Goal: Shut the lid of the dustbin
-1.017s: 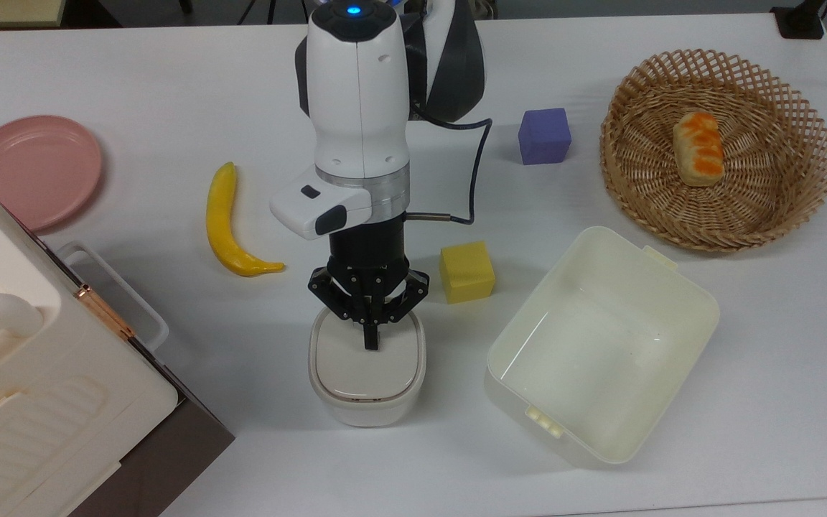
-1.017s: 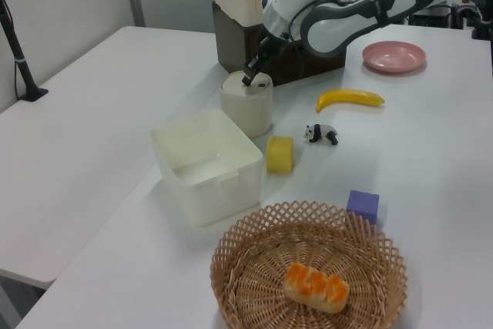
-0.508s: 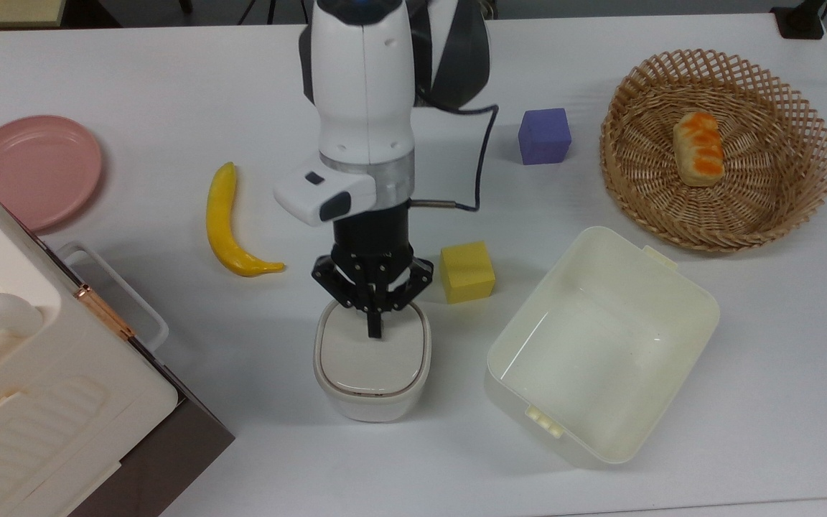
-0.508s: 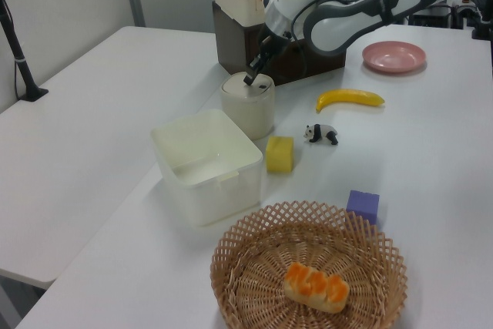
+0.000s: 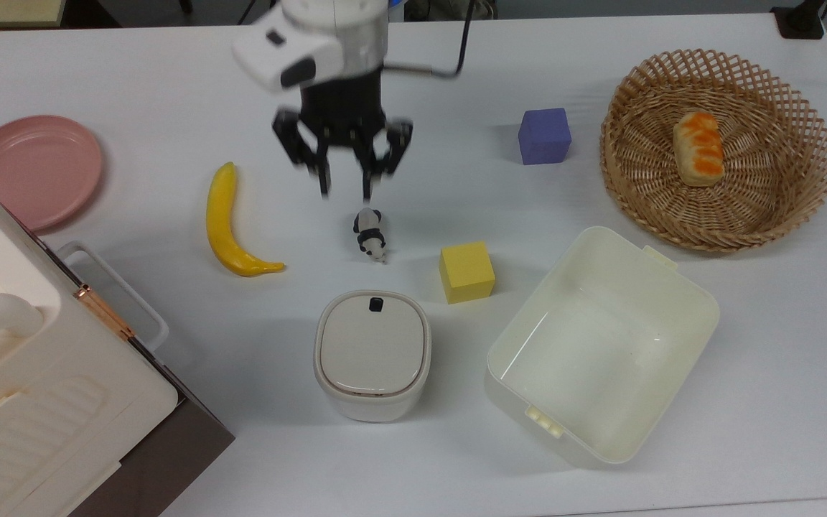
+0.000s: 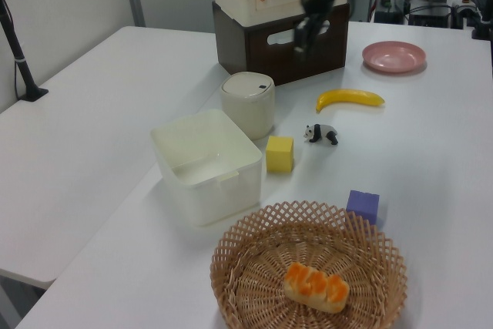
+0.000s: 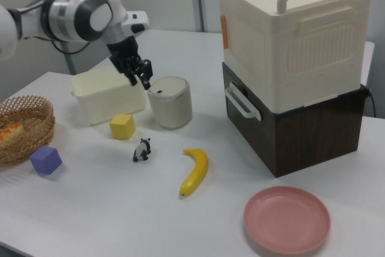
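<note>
Half a second ago the black two-finger pincer (image 5: 345, 188) was pressing on the beige-grey rounded-square flat plastic lid (image 5: 372, 346); now it has lifted clear and pulled back toward the arm's base, hanging above the white tabletop (image 5: 133, 79) with its fingers spread a little and nothing between them. The lid lies flat and flush on the small white rounded-square plastic dustbin (image 5: 370, 398), its small dark button (image 5: 376, 304) on the edge nearest the pincer. With the flap seated and the pincer withdrawn, the closing looks complete.

The retreat has also uncovered a small black-and-white panda figurine (image 5: 370, 234), which stands on the tabletop between the pincer and the dustbin, just past the fingertips in the top view. The yellow foam cube (image 5: 466, 271) sits beyond the pincer beside the dustbin, toward the top view's right, close to it but apart.

Whether the lid's catch has latched cannot be judged from the outside. In the left view the pincer is blurred against the dark brown wooden crate (image 6: 262, 48), so its finger gap is hard to read there. The arm's upper links are cut off in the top view.
</note>
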